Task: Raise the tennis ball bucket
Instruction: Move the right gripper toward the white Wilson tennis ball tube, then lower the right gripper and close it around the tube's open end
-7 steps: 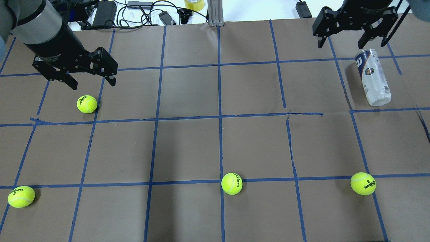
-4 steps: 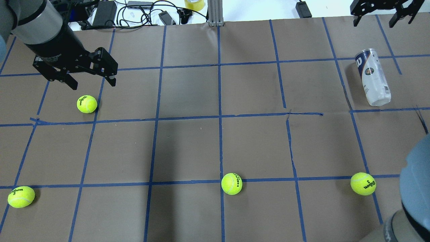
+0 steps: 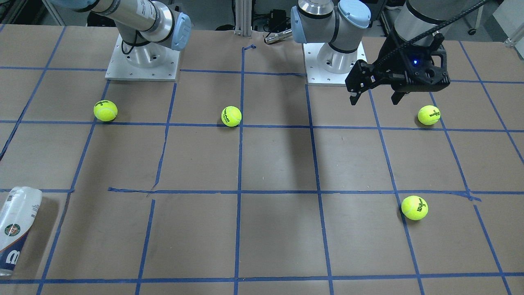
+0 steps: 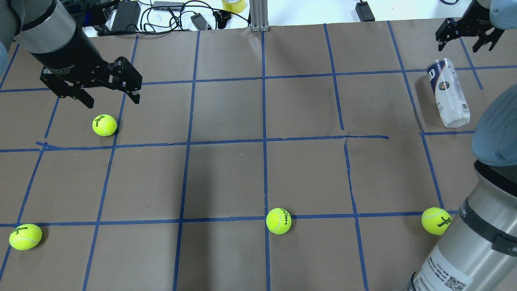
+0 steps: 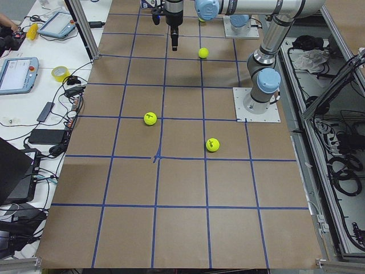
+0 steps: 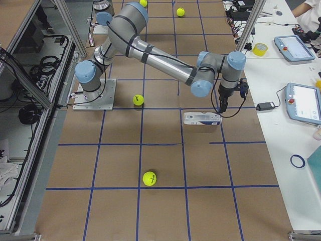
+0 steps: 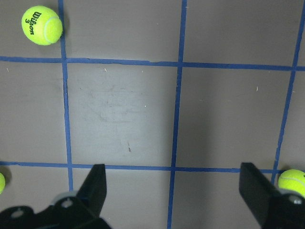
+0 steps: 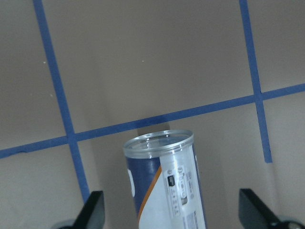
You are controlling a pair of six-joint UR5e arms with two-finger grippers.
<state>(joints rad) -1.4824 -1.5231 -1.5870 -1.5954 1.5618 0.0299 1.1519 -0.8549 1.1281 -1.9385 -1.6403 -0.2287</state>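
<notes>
The tennis ball bucket [image 4: 448, 93] is a clear can with a white and navy label. It lies on its side at the table's far right and also shows in the front view [image 3: 14, 229] and the right side view [image 6: 202, 118]. My right gripper [image 4: 458, 44] is open and empty, just past the can's far end. In the right wrist view the can's open rim [image 8: 158, 140] lies between the two fingers [image 8: 95, 210]. My left gripper [image 4: 111, 101] is open and empty, hovering high above bare table.
Several tennis balls lie about, one in the middle [image 4: 278, 220] and one at the near right [image 4: 436, 220]. My right arm's elbow [image 4: 484, 226] fills the near right corner. Cables and chargers [image 4: 161, 12] lie past the far edge.
My right gripper has swung right, out to the view's top edge, and come back down past the can's far end. Its elbow has entered at the near right. Can and left arm are still.
</notes>
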